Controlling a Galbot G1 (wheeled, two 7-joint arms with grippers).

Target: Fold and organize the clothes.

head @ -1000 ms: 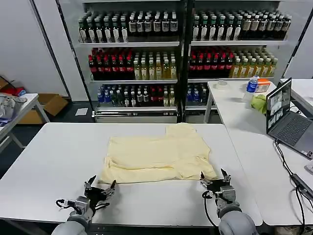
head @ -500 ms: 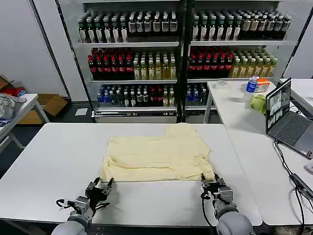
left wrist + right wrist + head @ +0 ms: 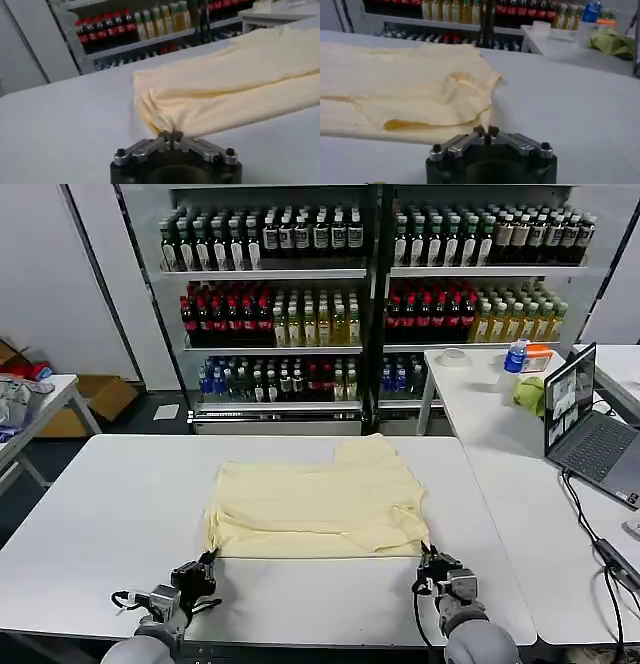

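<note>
Where soft T-shirt (image 3: 318,499) bunches, both hands pinch.

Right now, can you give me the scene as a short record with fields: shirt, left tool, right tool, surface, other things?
shirt: pale yellow T-shirt, partly folded, lying flat mid-table
left tool: left tool shut on the shirt's near left corner
right tool: right tool shut on the shirt's near right corner
surface: white table
other things: laptop on the side table at the right; bottle shelves behind
</note>
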